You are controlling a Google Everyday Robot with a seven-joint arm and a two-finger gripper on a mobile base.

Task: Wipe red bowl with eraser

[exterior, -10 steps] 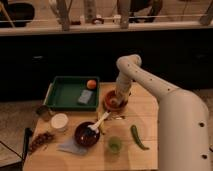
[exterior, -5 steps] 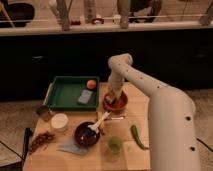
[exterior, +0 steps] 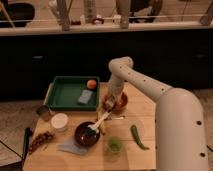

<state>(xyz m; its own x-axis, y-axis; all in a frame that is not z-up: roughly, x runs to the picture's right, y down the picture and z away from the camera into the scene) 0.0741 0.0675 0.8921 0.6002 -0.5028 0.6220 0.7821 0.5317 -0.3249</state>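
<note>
The red bowl [exterior: 120, 103] sits on the wooden table [exterior: 145, 122] to the right of the green tray. Only its right rim shows, since the arm's wrist covers its left part. My gripper [exterior: 109, 103] reaches down into the bowl's left side. A pale whitish bit at the gripper tip may be the eraser [exterior: 108, 106]; I cannot tell for sure.
A green tray [exterior: 65, 93] holds a grey-blue block [exterior: 85, 97] and an orange [exterior: 91, 84]. A dark maroon bowl [exterior: 86, 134] with a white spoon [exterior: 100, 122] stands in front. Also there: a green cup [exterior: 114, 145], a green pepper [exterior: 137, 137], a white lidded tub [exterior: 59, 121], a small can [exterior: 43, 111].
The arm has swung left and its elbow is about as high as before. The gripper has shifted a little to the left inside the red bowl.
</note>
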